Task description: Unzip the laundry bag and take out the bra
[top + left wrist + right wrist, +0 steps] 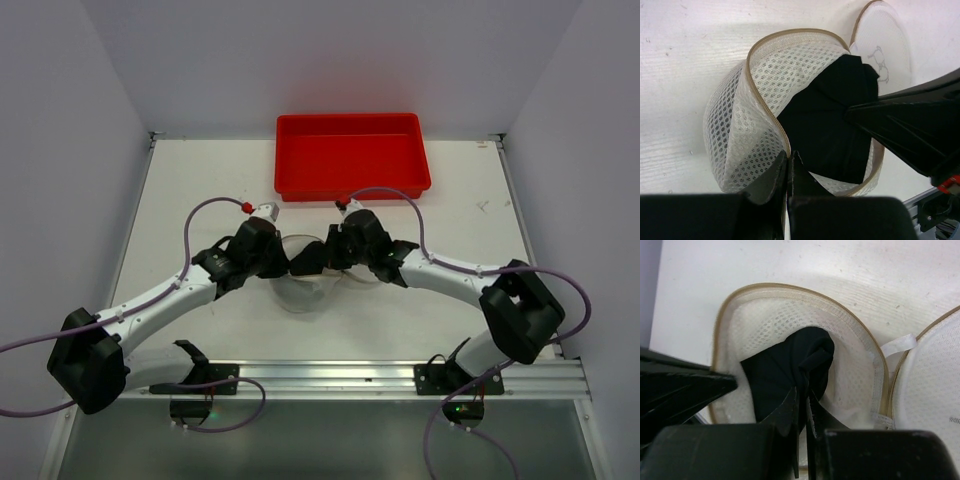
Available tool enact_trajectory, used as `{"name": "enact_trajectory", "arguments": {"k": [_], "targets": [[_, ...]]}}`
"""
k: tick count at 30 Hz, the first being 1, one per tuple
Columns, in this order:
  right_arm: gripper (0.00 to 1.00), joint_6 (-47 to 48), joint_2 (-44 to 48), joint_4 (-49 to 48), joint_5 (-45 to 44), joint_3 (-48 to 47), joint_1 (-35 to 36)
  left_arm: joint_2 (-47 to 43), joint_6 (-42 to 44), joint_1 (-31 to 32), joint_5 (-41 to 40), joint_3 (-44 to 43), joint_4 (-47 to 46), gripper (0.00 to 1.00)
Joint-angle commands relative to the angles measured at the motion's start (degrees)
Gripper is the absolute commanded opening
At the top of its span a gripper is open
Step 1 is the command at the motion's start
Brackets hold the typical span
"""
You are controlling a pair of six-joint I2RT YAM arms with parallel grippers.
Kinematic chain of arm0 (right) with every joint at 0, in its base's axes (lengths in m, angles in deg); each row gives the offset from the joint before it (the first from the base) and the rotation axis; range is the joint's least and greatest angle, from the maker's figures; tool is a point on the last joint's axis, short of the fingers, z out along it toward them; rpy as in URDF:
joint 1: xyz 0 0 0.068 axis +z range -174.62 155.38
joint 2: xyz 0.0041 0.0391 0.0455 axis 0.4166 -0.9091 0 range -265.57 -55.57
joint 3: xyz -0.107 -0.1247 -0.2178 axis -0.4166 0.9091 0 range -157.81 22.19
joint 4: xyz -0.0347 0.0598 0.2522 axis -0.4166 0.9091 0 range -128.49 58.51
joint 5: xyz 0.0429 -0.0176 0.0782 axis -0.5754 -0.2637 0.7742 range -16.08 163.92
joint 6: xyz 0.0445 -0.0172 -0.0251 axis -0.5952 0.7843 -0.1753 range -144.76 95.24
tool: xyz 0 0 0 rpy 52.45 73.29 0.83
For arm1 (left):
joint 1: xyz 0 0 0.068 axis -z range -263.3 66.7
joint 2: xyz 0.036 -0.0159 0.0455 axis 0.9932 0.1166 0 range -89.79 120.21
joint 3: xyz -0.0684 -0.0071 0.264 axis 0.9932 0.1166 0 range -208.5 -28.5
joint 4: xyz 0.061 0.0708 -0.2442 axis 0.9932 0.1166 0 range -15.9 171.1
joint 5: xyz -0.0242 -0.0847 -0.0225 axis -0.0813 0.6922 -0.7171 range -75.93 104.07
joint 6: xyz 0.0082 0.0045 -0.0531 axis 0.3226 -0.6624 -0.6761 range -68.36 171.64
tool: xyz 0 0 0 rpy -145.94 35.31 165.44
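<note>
The laundry bag (740, 125) lies unzipped on the table, its mesh bowl half open and its lid half (880, 35), which bears the bra icon, folded out beside it. The black bra (820, 125) sits bunched inside the bowl. My left gripper (789, 156) is shut on the bowl's tan zipper rim. My right gripper (802, 387) is shut on a fold of the bra (775, 370) inside the bag (855, 360). In the top view both grippers, left (290, 268) and right (322, 258), meet over the bag (300, 292), which shows between them.
A red rectangular tray (350, 150) stands at the back of the table, just behind the two grippers. The table's (200, 190) white walls close in the left, right and far sides. An aluminium rail (330, 375) runs along the near edge.
</note>
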Motion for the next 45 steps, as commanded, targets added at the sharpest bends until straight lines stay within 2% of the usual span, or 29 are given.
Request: {"name": "enact_trajectory", "arguments": {"k": [1, 6, 12, 15, 20, 25, 30, 34, 39, 45], "targets": [[0.00, 2.7, 7.8, -2.5, 0.5, -0.7, 0.6, -0.8, -0.2, 0.4, -2.3, 0.0, -0.5, 0.00], [0.00, 7.2, 19.9, -4.5, 1.5, 1.6, 0.6, -0.9, 0.7, 0.3, -3.9, -1.3, 1.2, 0.00], [0.00, 13.1, 24.9, 0.9, 3.3, 0.6, 0.5, -1.3, 2.0, -0.1, -6.5, -4.7, 5.0, 0.00], [0.00, 14.7, 28.6, -3.0, 5.8, 3.7, 0.4, -1.8, 2.6, -1.0, -7.3, -5.9, 7.1, 0.00], [0.00, 20.4, 23.9, 5.7, 11.2, 0.0, 0.4, -4.8, 2.5, -1.8, -6.8, -8.2, 8.2, 0.00], [0.00, 20.6, 22.7, 0.9, 21.0, 3.0, 1.4, -4.7, 3.2, -1.8, -4.6, -11.8, 7.7, 0.00], [0.00, 22.5, 23.9, 1.4, 21.2, 2.2, 2.2, -1.9, 3.6, -1.8, -3.6, -12.6, 7.0, 0.00], [0.00, 21.4, 27.8, 0.0, 15.5, 2.5, 2.2, -1.3, 3.3, -1.8, -2.5, -11.2, 7.2, 0.00], [0.00, 19.3, 33.5, -0.9, 3.3, 2.8, 1.9, -4.2, 2.8, -1.9, -3.3, -6.1, 7.1, 0.00], [0.00, 15.6, 39.8, -7.9, -3.3, 5.2, 1.5, -5.9, 1.5, -1.9, -2.5, -1.0, 5.2, 0.00]]}}
